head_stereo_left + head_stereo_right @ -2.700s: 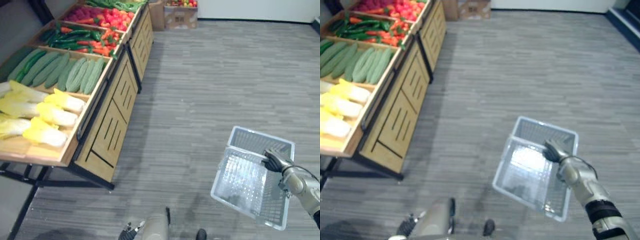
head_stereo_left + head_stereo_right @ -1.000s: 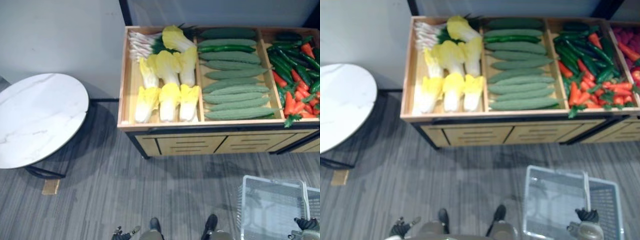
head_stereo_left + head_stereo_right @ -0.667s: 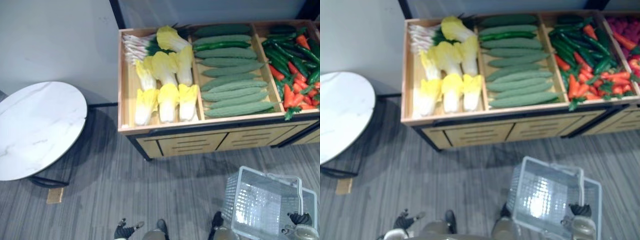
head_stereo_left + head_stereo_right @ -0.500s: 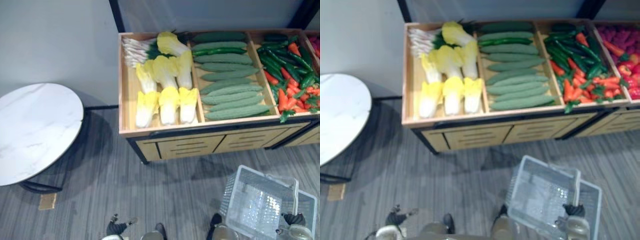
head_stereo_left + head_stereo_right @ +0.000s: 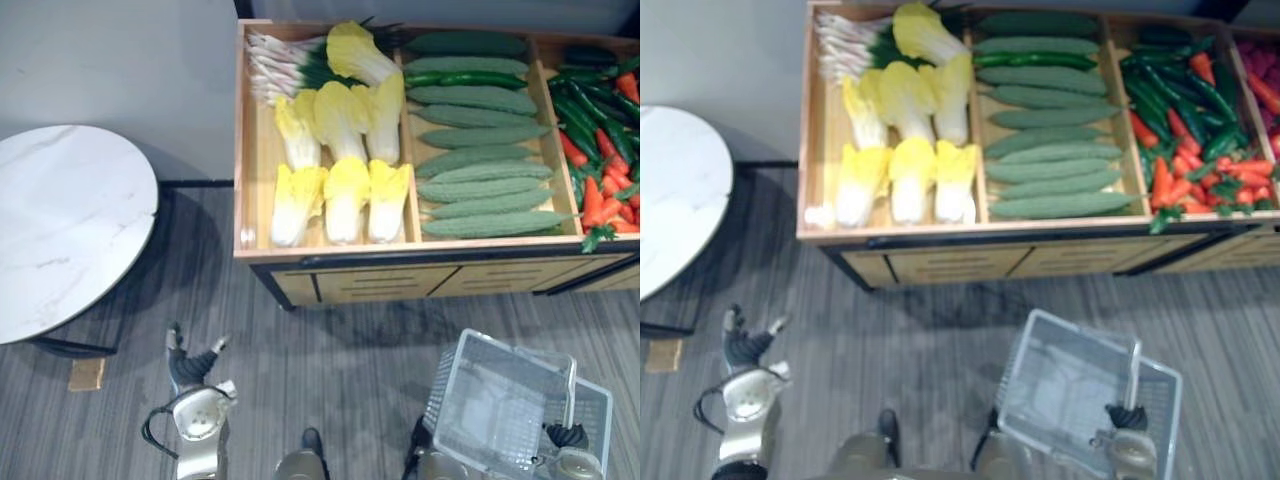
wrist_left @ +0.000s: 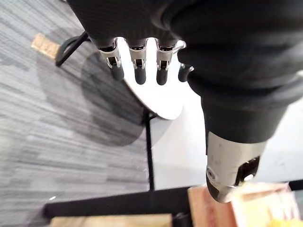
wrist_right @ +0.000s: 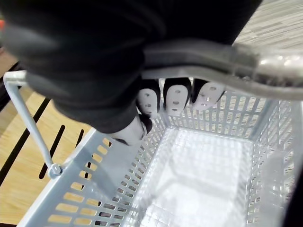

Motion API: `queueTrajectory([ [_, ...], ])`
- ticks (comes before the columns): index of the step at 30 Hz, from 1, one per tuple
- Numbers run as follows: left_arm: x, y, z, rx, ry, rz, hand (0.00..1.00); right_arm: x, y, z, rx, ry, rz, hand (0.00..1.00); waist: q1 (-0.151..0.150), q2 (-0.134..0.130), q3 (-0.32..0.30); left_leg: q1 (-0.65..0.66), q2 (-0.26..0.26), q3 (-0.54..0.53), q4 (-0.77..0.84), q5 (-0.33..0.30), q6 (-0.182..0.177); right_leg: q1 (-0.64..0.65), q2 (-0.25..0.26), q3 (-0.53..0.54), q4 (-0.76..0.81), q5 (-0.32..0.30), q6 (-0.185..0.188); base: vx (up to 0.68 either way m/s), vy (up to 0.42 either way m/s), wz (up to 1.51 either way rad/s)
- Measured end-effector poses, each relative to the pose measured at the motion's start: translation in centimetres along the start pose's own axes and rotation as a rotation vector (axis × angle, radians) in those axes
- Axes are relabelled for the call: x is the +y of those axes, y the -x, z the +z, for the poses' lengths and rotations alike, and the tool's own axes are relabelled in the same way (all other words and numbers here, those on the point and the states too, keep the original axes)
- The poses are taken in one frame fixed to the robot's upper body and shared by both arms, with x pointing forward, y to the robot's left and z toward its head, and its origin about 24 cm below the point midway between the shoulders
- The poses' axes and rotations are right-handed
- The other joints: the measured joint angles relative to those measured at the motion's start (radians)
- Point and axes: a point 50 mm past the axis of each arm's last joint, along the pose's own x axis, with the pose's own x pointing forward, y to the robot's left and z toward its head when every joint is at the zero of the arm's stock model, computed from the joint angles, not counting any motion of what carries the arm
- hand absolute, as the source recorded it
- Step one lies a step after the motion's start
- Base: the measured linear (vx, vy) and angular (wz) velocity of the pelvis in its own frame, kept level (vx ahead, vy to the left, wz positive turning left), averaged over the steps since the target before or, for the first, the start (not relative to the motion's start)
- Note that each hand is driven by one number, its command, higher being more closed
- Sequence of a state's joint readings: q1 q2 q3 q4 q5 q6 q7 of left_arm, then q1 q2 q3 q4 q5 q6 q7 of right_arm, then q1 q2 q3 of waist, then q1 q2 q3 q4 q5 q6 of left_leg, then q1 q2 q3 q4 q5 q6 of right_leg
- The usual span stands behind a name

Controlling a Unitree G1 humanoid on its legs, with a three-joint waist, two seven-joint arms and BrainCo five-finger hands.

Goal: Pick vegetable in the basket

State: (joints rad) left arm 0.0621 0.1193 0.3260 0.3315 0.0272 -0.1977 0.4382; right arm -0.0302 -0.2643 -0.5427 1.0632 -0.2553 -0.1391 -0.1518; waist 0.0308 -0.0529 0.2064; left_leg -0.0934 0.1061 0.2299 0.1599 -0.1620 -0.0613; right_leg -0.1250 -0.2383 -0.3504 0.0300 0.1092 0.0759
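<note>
While the right hand (image 5: 1127, 418) was curled round the handle (image 7: 265, 64) of the empty basket (image 5: 1018, 392) and the left hand (image 5: 190, 364) hung open, well short of the cucumbers (image 5: 480, 160) in the stand (image 5: 380, 284), leaning in could've banged the basket into it.

Bare floor (image 5: 340, 360) lies open between the left hand (image 5: 190, 362), fingers straight, and the wooden stand (image 5: 330, 252), whose bins are uncovered from above. The round table (image 5: 60, 230) stands near that hand's outer side. Cabbages (image 5: 345, 190) and cucumbers (image 5: 480, 165) lie packed side by side. The basket (image 5: 500, 400), hanging from the right hand (image 5: 568, 437), fills the space before the stand's right part.
</note>
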Motion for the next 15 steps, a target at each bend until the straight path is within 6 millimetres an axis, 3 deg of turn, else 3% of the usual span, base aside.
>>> queueTrajectory([
  [8,-0.3,-0.3,6.0,-0.282,0.065,0.149,0.00,0.2,0.1,0.1,-0.009,0.000,-0.005,1.00,-0.003,0.005,-0.002,-0.007,0.023,0.007,-0.003,0.005,-0.008,-0.013,0.032,0.012,-0.014,0.000,0.000,0.05,-0.038,-0.07],
  [15,-1.0,-0.2,8.3,-0.370,0.112,0.178,0.00,0.4,0.1,0.3,-0.027,0.014,-0.002,1.00,-0.015,0.010,-0.004,-0.004,0.028,0.030,-0.003,0.005,-0.008,-0.029,0.037,0.034,-0.015,0.000,0.000,0.03,-0.027,-0.14],
])
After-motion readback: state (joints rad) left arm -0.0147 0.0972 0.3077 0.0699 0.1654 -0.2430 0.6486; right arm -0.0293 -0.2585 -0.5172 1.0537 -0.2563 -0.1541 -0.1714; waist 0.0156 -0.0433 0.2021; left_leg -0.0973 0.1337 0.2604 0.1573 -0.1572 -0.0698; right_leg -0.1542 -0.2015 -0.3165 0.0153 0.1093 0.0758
